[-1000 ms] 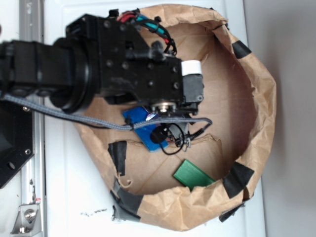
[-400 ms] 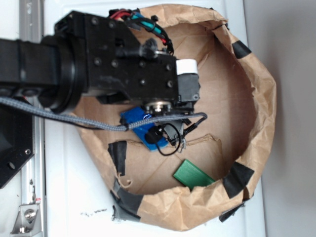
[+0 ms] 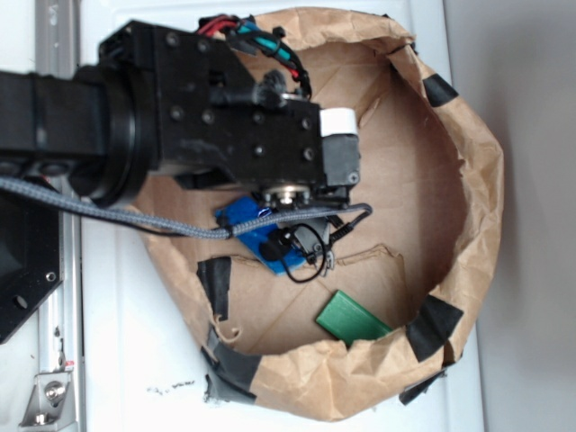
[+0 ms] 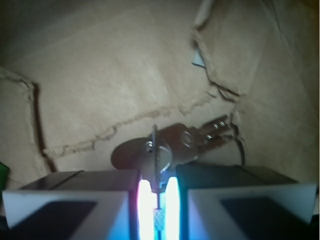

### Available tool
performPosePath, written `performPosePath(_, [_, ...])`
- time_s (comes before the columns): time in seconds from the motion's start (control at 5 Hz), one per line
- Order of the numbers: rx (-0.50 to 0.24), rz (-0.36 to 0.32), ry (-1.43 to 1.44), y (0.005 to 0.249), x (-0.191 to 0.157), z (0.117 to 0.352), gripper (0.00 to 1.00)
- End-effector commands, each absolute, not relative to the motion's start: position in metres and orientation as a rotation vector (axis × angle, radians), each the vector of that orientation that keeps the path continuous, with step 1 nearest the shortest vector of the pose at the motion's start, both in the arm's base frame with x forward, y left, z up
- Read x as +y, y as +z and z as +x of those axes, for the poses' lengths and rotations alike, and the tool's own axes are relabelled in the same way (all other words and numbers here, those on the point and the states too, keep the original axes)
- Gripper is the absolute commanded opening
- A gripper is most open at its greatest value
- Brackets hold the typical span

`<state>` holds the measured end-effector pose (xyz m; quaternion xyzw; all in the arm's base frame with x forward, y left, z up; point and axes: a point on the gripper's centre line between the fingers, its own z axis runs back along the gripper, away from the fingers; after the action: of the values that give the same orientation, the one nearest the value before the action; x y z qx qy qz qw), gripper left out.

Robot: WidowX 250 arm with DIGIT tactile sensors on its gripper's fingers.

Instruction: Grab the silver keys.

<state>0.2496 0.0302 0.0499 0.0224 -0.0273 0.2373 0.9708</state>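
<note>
I see the gripper jaws nearly closed, narrow gap pinching the ring of the silver keys. Keys lie on the brown paper floor, a short way from the green block.

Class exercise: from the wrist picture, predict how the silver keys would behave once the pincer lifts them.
The silver keys are separate pieces on a ring, so they would probably dangle and swing rather than stay fanned. Their shiny metal looks smooth, so the nearly closed pincer, seemingly pinching just one thin piece, might let it slip or pivot. Being metal, they are likely heavy for their size.
</note>
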Motion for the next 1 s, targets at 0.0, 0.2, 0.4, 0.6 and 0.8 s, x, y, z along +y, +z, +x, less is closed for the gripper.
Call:
performPosePath(0.0, [0.028, -0.133, 0.647, 0.142, 0.006, 0.275, 0.0])
performPosePath(0.2, [-0.142, -0.358, 0.532, 0.194, 0.001, 0.265, 0.0])
performPosePath(0.4, [-0.15, -0.289, 0.524, 0.178, 0.0, 0.27, 0.0])
performPosePath(0.6, [-0.169, -0.255, 0.533, 0.172, 0.003, 0.274, 0.0])
performPosePath(0.8, [-0.164, -0.191, 0.577, 0.166, 0.006, 0.283, 0.0])
